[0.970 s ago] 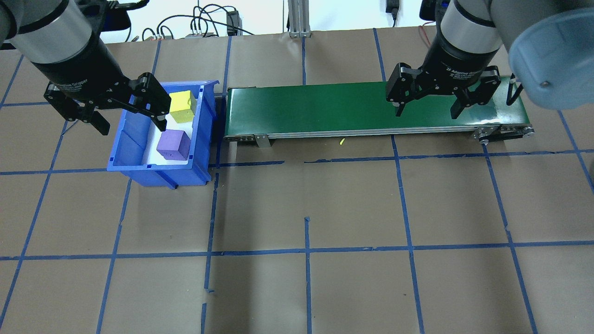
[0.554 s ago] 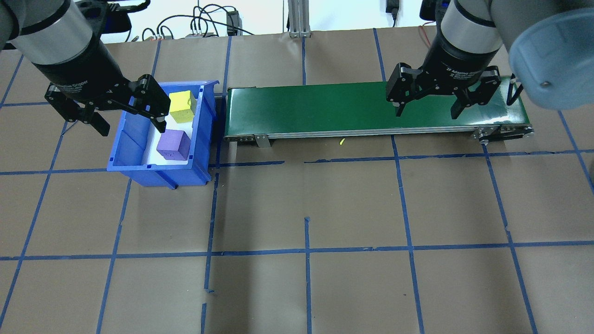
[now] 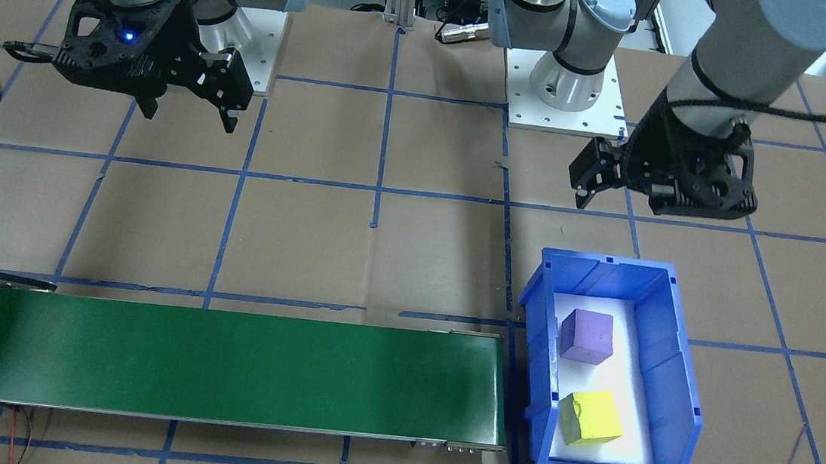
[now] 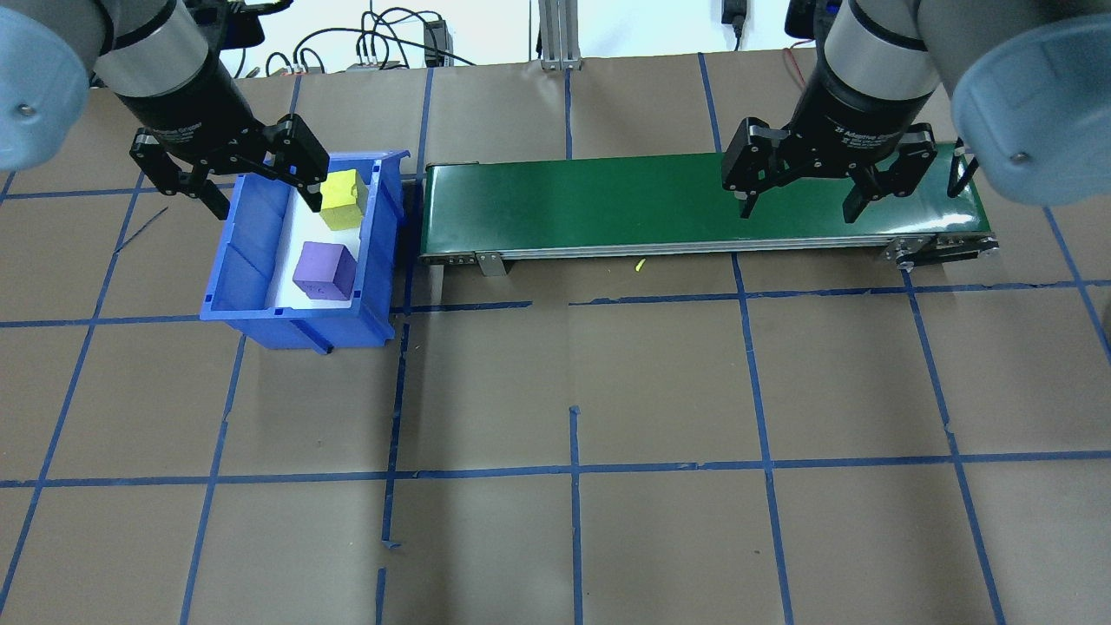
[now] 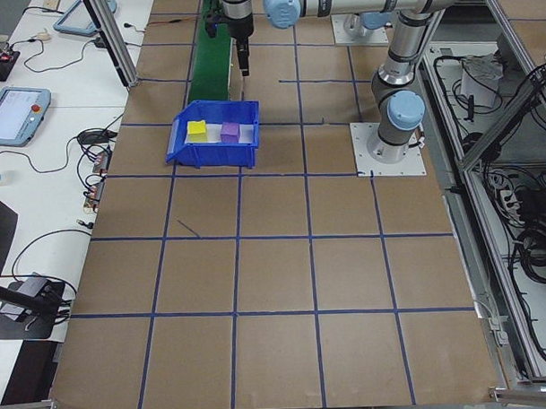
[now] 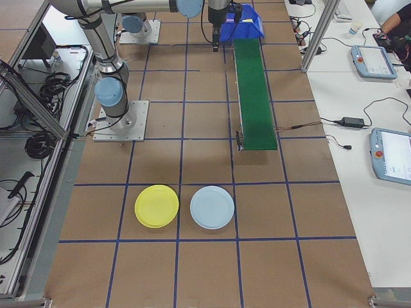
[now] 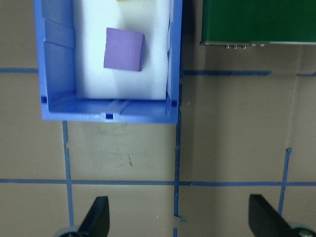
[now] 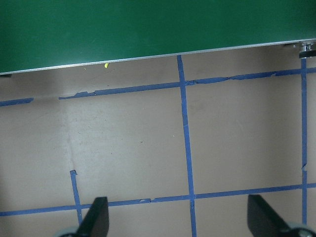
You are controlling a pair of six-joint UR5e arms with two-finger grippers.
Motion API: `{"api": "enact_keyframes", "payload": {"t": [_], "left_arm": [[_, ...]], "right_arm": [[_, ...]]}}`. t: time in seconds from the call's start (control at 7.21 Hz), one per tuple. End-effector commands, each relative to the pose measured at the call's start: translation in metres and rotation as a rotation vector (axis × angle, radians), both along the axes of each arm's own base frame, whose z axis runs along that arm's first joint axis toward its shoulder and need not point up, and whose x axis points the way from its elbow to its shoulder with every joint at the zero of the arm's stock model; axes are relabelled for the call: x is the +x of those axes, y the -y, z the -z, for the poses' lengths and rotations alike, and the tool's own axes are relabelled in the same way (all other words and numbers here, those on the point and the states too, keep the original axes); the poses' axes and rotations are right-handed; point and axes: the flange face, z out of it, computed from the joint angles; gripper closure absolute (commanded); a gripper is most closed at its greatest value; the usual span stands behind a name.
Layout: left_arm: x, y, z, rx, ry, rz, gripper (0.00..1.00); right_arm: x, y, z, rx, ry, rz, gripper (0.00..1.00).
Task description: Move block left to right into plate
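Since left gripper, jaws spread and empty, hangs upper left over bin wall, descending could clip it, missing yellow block.

The setting was a robotics laboratory test cell. Two arms stood bolted to metal base plates on a brown work table gridded with blue tape. A green conveyor belt lay on it. Teach pendants, cabling and aluminium framing lined the side benches.
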Motion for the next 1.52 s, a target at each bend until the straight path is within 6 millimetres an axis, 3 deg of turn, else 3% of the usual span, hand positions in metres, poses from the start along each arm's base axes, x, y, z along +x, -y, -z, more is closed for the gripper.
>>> {"api": "enact_keyframes", "payload": {"t": [0.0, 0.14, 0.55, 0.83, 1.25, 1.39], "left_arm": [[0.054, 0.049, 0.059, 0.004, -0.009, 0.046, 0.00], [0.068, 0.069, 0.082, -0.025, -0.007, 0.082, 0.00], [0.071, 0.088, 0.165, -0.009, -0.020, 0.072, 0.00], [0.062, 0.072, 0.202, 0.047, -0.085, 0.062, 0.00], [0.060, 0.066, 0.213, 0.067, -0.095, 0.074, 0.00], [0.061, 0.066, 0.215, 0.072, -0.094, 0.074, 0.11]], "right_arm": [[0.001, 0.000, 0.000, 0.000, 0.000, -0.002, 0.00], [0.001, 0.000, 0.000, 0.000, 0.000, -0.002, 0.00], [0.001, 0.000, 0.000, 0.000, 0.000, -0.002, 0.00], [0.001, 0.000, 0.000, 0.000, 0.000, -0.002, 0.00], [0.001, 0.000, 0.000, 0.000, 0.000, -0.002, 0.00], [0.001, 0.000, 0.000, 0.000, 0.000, -0.002, 0.00]]}}
